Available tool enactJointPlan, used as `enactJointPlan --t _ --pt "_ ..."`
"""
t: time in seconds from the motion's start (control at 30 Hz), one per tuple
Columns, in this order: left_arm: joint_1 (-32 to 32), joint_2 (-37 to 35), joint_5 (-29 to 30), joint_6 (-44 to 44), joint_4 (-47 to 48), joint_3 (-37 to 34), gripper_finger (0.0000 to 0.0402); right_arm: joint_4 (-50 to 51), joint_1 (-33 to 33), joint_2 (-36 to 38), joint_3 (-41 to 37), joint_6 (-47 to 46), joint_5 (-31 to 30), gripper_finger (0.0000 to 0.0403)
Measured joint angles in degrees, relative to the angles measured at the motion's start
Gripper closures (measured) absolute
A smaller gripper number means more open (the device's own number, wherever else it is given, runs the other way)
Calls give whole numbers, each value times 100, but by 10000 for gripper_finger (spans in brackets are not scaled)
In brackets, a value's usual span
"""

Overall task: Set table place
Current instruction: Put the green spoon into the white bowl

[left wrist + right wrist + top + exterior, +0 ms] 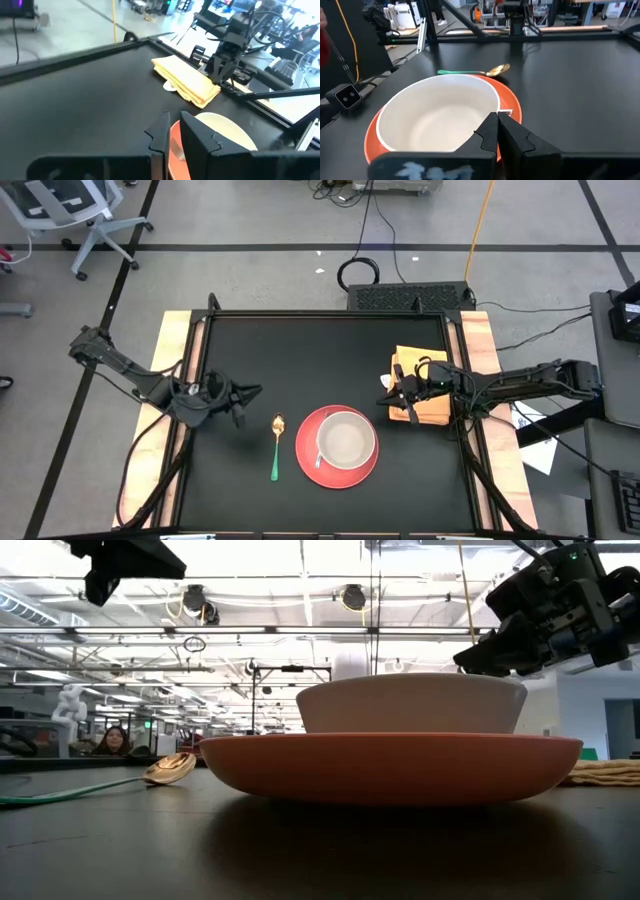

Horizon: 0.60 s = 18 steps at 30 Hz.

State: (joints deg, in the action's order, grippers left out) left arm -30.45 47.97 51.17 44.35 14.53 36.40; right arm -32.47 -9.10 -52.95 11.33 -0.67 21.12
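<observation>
On the black table [300, 350] a white bowl [346, 440] stands on a red plate [310, 465] near the front middle. Left of the plate lies a spoon [276, 448] with a gold bowl and a green handle, its handle toward the near edge. A folded yellow napkin [412, 360] lies flat at the right. My left gripper [255, 392] hangs left of the spoon, pointing right. Its fingers [161, 135] stand almost together with nothing between them. My right gripper [383, 398] is shut and hovers over the napkin's left edge, raised off the table [480, 655].
Light wooden strips [175, 380] run along the table's left and right sides. A black box [410, 297] with cables sits just beyond the far edge. The table's far half is bare black surface except for the napkin. A person [112, 740] sits far off in the room.
</observation>
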Motion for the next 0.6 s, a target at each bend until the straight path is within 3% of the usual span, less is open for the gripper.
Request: enactJointPlan --t 0.13,0.6 --pt "-1 0 -9 -545 -179 0 355 -197 0 0 0 -11 -2 403" --pt "-1 58 -272 -662 -95 0 355 -416 0 0 0 -11 -3 403"
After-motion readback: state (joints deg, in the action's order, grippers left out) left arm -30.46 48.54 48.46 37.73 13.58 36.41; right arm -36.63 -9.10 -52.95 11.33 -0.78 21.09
